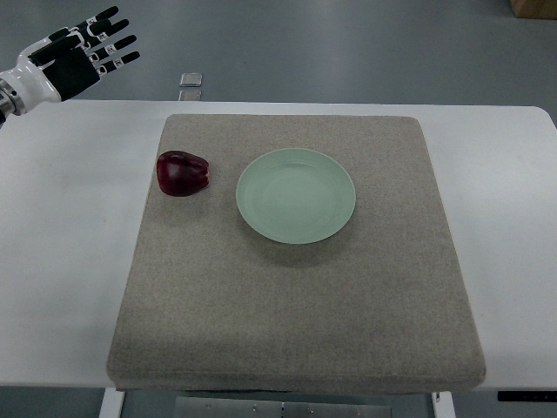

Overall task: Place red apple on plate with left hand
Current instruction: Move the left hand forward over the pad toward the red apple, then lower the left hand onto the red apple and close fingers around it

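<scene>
Where the white, smooth-topped table (61,261) is covered by a square, grey-beige felt-like mat (296,296) with rounded corners and a coarse woven texture, a round, pale green, glossy plate (296,195) is seen resting slightly above the mat's middle, its shallow rim raised around a flat well. A dark red, glossy apple (183,172) of squat, lobed shape is set on the mat just to the left of the plate, close to it but not touching, with a small highlight shown on its skin. The left hand (85,54), built of white shells and black jointed finger segments, is held far up and to the left of the plate, beyond the table's far edge and over the grey floor; its fingers (115,42) are spread apart and extended, and nothing is grasped. A small, pale square object (191,80) is seen on the floor above the apple, past the table edge; its material cannot be told.
</scene>
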Robot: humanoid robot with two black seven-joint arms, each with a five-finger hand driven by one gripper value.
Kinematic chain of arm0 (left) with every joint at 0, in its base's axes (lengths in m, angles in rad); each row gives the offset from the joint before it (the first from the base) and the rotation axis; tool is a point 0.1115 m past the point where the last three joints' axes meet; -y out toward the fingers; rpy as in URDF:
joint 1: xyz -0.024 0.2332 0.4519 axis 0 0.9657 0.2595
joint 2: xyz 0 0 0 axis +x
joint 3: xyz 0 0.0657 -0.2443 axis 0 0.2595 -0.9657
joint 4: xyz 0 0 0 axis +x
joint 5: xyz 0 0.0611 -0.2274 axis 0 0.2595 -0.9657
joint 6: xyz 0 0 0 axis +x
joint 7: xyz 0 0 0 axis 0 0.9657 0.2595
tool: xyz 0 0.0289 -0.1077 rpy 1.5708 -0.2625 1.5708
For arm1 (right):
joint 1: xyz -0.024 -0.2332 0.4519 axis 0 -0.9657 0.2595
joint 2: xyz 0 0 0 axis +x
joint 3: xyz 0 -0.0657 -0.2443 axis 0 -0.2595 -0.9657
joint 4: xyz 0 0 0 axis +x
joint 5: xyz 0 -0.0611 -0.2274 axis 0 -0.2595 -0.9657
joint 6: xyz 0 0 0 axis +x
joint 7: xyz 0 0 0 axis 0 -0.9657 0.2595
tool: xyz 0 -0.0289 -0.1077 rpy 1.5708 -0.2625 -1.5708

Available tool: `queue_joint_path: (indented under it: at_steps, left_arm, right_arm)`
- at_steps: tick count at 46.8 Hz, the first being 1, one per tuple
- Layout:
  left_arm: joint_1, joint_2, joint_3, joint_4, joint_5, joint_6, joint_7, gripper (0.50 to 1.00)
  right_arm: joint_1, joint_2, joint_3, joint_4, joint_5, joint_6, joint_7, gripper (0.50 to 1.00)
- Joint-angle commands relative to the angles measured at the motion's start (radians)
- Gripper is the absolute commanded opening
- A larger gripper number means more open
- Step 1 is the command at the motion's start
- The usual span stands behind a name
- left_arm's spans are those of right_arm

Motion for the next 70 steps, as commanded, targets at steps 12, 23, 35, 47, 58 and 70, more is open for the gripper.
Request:
queue_joint_path:
  at_steps: [12,23,35,47,58,70]
  left_arm:
    - [-0.006,-0.011,0.002,0.002,0.010,0.000,0.012,0.999]
    - [-0.011,-0.014,0.007,0.036,0.013,0.000,0.008,0.999]
    - [-0.075,-0.011,-0.003,0.053,0.309,0.000,-0.005,0.999]
    - [-0.152,0.000,-0.001,0.033,0.666,0.000,-0.009,0.999]
    - [-0.176,0.009,-0.001,-0.115,1.108,0.000,-0.074,0.999]
    - [-0.156,0.020,0.007,-0.261,1.483,0.000,-0.204,0.999]
  right_arm:
    - [0.000,0.000,0.000,-0.001,0.000,0.000,0.000,0.928]
    - [0.000,0.000,0.000,-0.001,0.000,0.000,0.000,0.930]
    - [0.000,0.000,0.000,0.000,0.000,0.000,0.000,0.930]
    - [0.000,0.000,0.000,-0.001,0.000,0.000,0.000,0.928]
    - [0.000,0.000,0.000,0.000,0.000,0.000,0.000,0.930]
    - [0.000,0.000,0.000,-0.001,0.000,0.000,0.000,0.930]
